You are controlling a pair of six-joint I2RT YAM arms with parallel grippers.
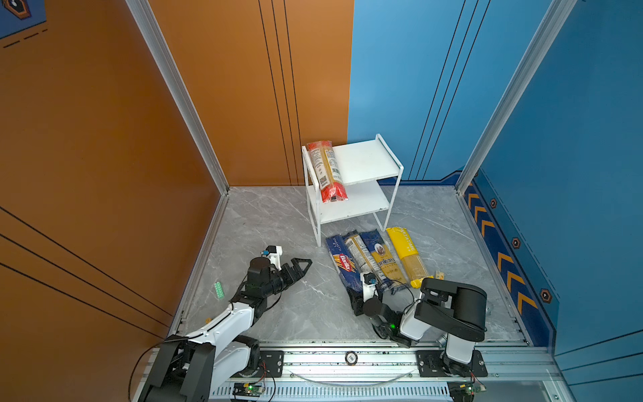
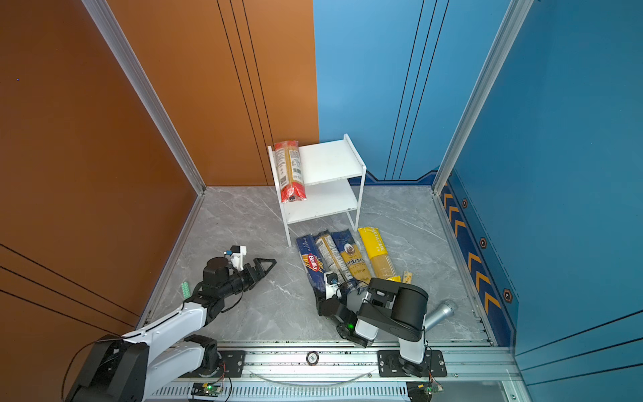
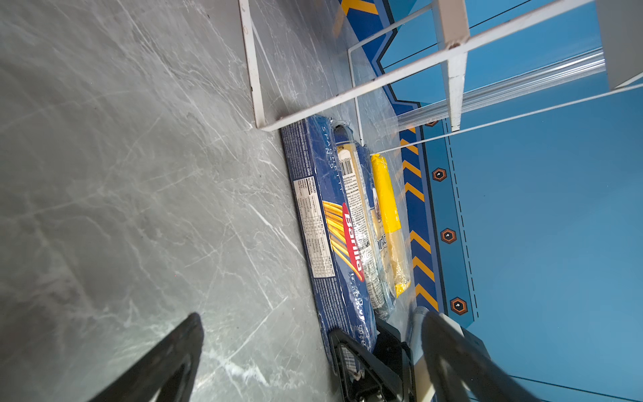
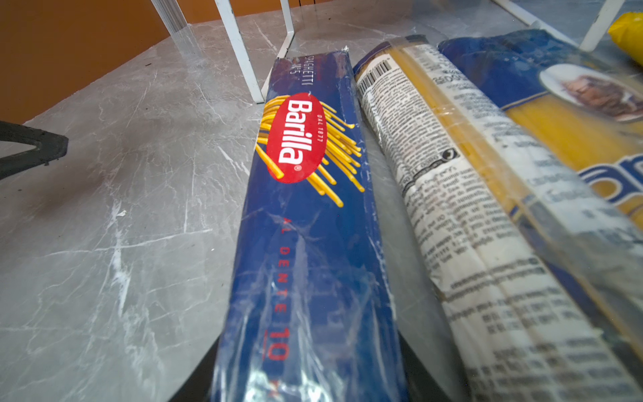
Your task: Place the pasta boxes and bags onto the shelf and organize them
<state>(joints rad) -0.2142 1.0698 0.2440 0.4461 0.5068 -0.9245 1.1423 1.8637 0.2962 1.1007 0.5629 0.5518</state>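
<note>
I count five long narrow pasta packs, one white two-tier shelf [image 1: 365,160] of flat boards on thin metal legs, and two claws. The red-ended clear pack [image 1: 327,170] lies along the top board's left edge; four lie side by side on the grey marbled tabletop [image 1: 278,215]: dark blue Barilla pack [image 1: 342,264], clear printed pack [image 1: 362,257], blue-yellow portrait pack [image 1: 381,257], yellow pack [image 1: 407,254]. The right claw [image 1: 356,299] straddles the Barilla pack's glossy near end, but I cannot tell if it grips; the left claw [image 1: 308,264] gapes wide, empty, well left of the row.

Bright, even light; soft shadows on the table [image 1: 313,313]. Glare streaks on the film of the Barilla pack [image 4: 306,243]. Right wrist view blurs near the lens.
</note>
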